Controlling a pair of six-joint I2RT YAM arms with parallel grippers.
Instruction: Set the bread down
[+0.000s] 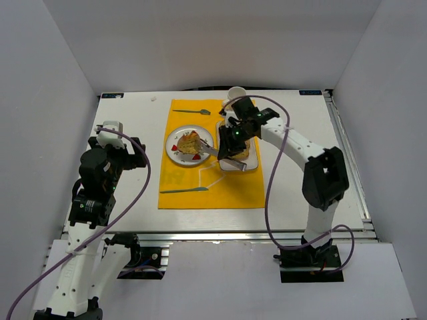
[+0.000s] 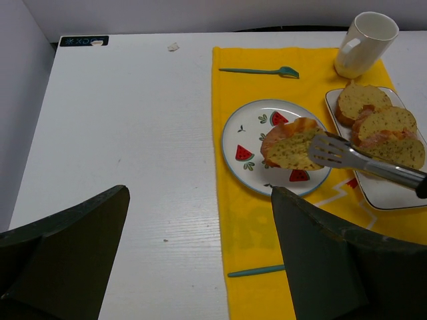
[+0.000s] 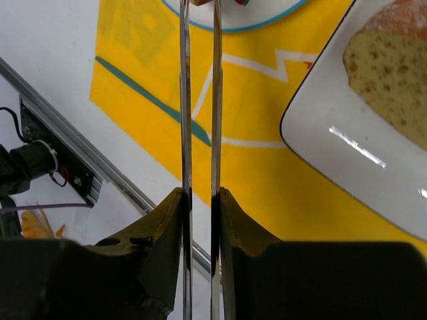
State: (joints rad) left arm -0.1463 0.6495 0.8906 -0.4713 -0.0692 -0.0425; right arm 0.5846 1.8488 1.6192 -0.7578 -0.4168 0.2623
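A slice of bread [image 1: 189, 142] [image 2: 288, 147] lies on the round watermelon plate [image 1: 175, 155] [image 2: 235, 133]. Metal tongs [image 1: 211, 151] [image 2: 363, 163] [image 3: 199, 100] reach from the right, and their flat tip rests on the slice's right side. Whether the tips pinch the slice does not show. My right gripper [image 1: 231, 145] [image 3: 200, 193] is shut on the tongs' handles, squeezing the two blades nearly parallel. More bread slices [image 2: 380, 123] [image 3: 393, 60] sit in the white rectangular tray [image 1: 230, 167] [image 2: 383, 197] [image 3: 327, 140]. Left of the plate, my left gripper [image 1: 135, 155] [image 2: 200, 193] hangs open and empty over the bare table.
A yellow placemat [image 1: 213, 190] [image 2: 260, 227] lies under the plate and tray. On it are a teal fork [image 1: 191, 111] [image 2: 260, 70] at the far side and a teal knife [image 1: 184, 190] [image 2: 257, 271] at the near side. A white mug [image 1: 236, 94] [image 2: 365, 43] stands behind the tray.
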